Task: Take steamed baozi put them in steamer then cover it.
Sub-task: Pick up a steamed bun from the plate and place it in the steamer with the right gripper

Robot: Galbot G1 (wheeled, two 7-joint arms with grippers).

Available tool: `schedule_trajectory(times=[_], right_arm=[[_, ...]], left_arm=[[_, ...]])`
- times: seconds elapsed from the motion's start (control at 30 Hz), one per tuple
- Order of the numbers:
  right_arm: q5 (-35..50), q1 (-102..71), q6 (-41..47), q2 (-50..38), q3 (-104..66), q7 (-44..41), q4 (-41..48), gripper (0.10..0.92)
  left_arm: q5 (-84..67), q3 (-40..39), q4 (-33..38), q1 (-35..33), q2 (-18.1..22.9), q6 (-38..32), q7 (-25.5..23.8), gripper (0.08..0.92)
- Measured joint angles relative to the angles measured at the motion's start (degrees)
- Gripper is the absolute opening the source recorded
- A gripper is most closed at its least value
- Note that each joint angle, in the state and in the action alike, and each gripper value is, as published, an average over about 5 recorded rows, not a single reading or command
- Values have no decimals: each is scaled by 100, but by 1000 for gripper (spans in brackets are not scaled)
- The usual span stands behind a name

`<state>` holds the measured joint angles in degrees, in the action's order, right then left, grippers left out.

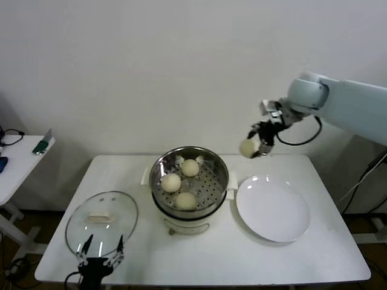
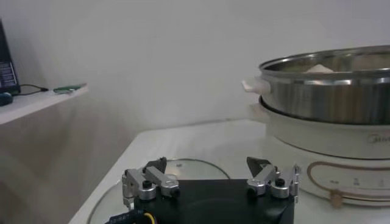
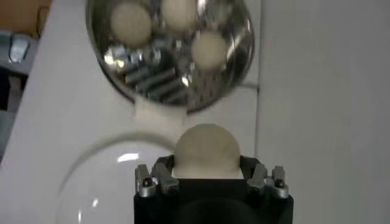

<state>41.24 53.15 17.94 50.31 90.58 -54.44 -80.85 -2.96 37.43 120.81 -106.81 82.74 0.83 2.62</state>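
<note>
Three cream-white baozi point(image 1: 171, 182) point(image 1: 190, 167) point(image 1: 185, 200) lie in the shiny steamer point(image 1: 217, 184) on its cream pot base at the table's middle. My right gripper point(image 1: 254, 147) hangs in the air above the table's far edge, to the right of the steamer, shut on another baozi point(image 1: 247, 148) point(image 3: 206, 150). From the right wrist, the steamer point(image 3: 237, 61) with three buns lies beyond the held bun. The glass cover point(image 1: 101, 221) with its cream bar handle rests flat on the table at the front left. My left gripper point(image 1: 103, 246) point(image 2: 208, 165) stands open at the cover's near edge.
A flat white plate point(image 1: 273, 208) lies bare right of the steamer. A small side table point(image 1: 18, 158) with a few items stands at the far left. A white wall is behind the table.
</note>
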Motion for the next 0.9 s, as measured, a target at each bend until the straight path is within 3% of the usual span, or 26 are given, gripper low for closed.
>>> schedule_trajectory(times=[0.33, 0.9], right_arm=[[399, -250, 519, 750, 58, 598, -427, 704], [-85, -1280, 768, 1438, 126, 1008, 145, 704]], left_arm=[[1, 72, 39, 54, 17, 26, 0, 823], [-25, 109, -38, 146, 21, 15, 16, 823]])
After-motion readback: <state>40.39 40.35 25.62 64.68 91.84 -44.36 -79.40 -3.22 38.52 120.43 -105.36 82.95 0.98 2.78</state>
